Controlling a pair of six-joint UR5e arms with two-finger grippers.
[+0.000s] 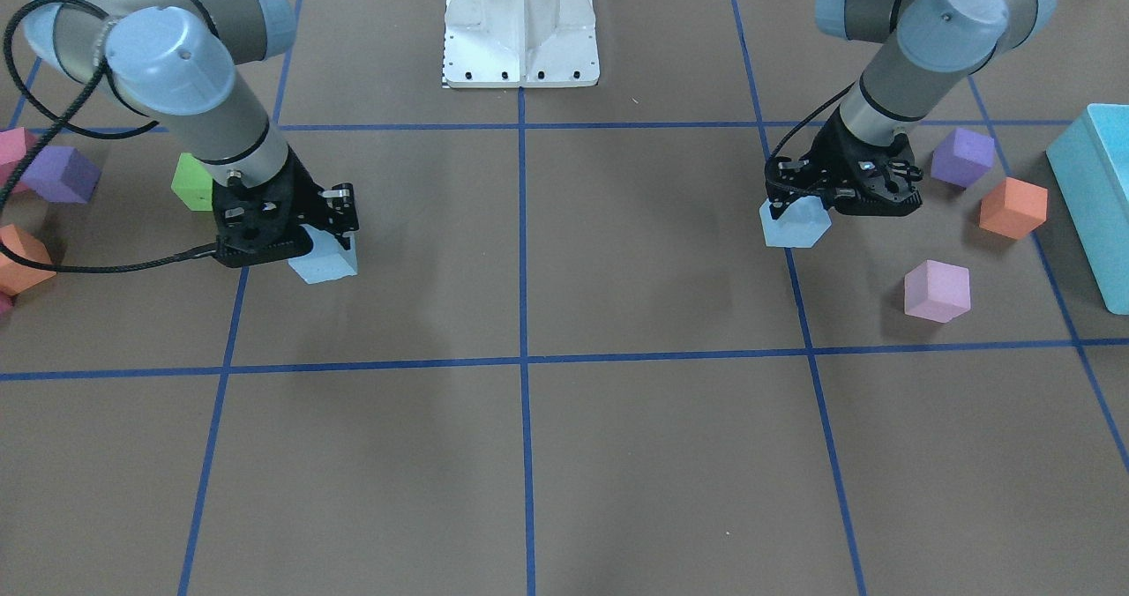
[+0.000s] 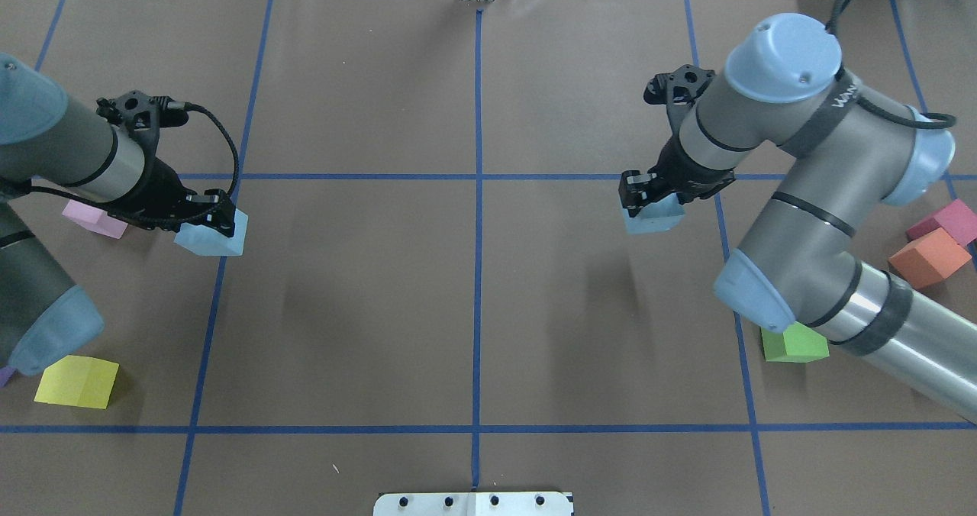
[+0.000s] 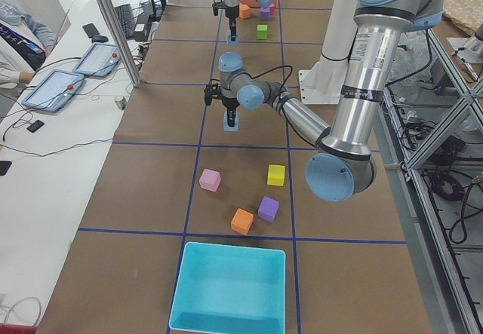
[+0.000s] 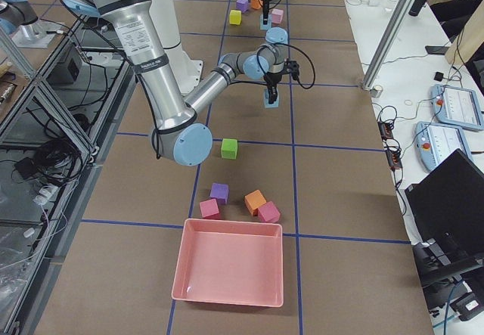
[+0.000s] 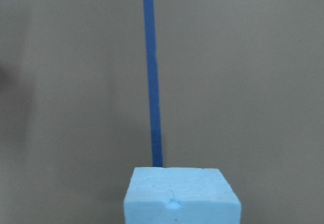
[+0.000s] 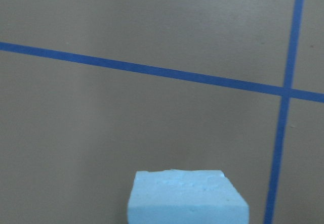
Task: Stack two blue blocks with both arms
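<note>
Two pale blue blocks are in view, one in each gripper. My left gripper [image 2: 207, 222] is shut on one blue block [image 2: 214, 235], held well above a blue tape line at the table's left; this block also shows in the front view [image 1: 796, 223] and the left wrist view [image 5: 181, 196]. My right gripper [image 2: 647, 195] is shut on the other blue block [image 2: 654, 217], which also shows in the front view [image 1: 325, 261] and the right wrist view [image 6: 186, 196]. The fingers are hidden in both wrist views. The two blocks are far apart.
Near the left arm lie a pink cube [image 1: 937, 290], an orange cube [image 1: 1013, 208], a purple cube [image 1: 963, 157], a yellow cube [image 2: 76, 381] and the turquoise bin [image 1: 1094, 199]. Near the right arm lie a green cube [image 2: 794, 343], an orange cube [image 2: 927, 258] and a pink bin [image 4: 231, 271].
</note>
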